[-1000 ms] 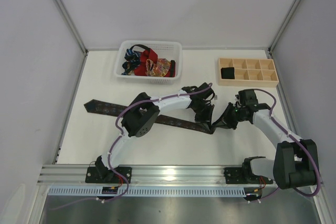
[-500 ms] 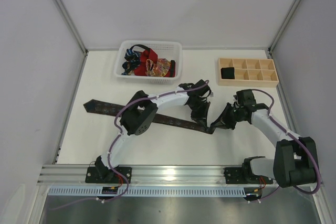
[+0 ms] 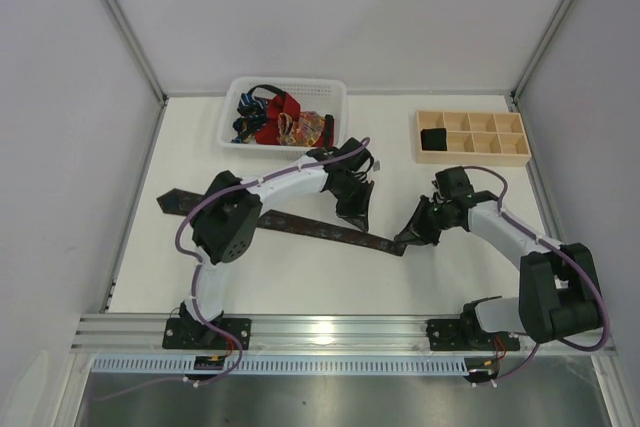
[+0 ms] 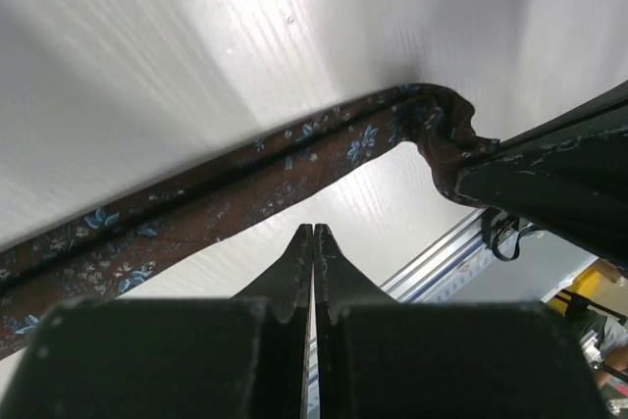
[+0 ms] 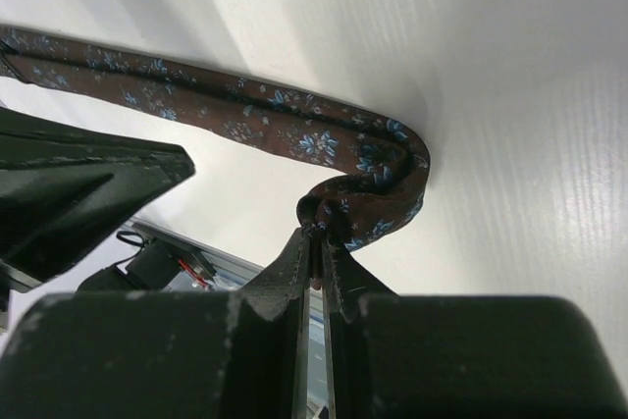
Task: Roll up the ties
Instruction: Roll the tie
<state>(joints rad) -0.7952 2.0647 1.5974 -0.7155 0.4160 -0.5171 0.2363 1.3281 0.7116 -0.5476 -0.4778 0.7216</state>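
A dark brown tie [image 3: 310, 228] with small blue flowers lies diagonally across the white table. Its right end is folded back into a small loop [image 5: 378, 179]. My right gripper [image 3: 404, 240] is shut on that folded end, the fabric pinched between its tips [image 5: 316, 233]. My left gripper [image 3: 359, 220] is shut with nothing in it. It hovers beside the tie [image 4: 245, 179], a little left of the loop, with its tips [image 4: 313, 230] just clear of the fabric. More ties [image 3: 280, 122], red, blue and orange-patterned, lie bunched in the basket.
The white mesh basket [image 3: 283, 151] stands at the back, left of centre. A pale wooden tray [image 3: 470, 158] with square compartments sits at the back right, with a dark roll [image 3: 433, 137] in its left compartment. An aluminium rail [image 3: 340, 327] runs along the near edge.
My left arm has swung left and back along the tie, away from the right gripper. The right gripper has shifted slightly left, keeping hold of the folded end.
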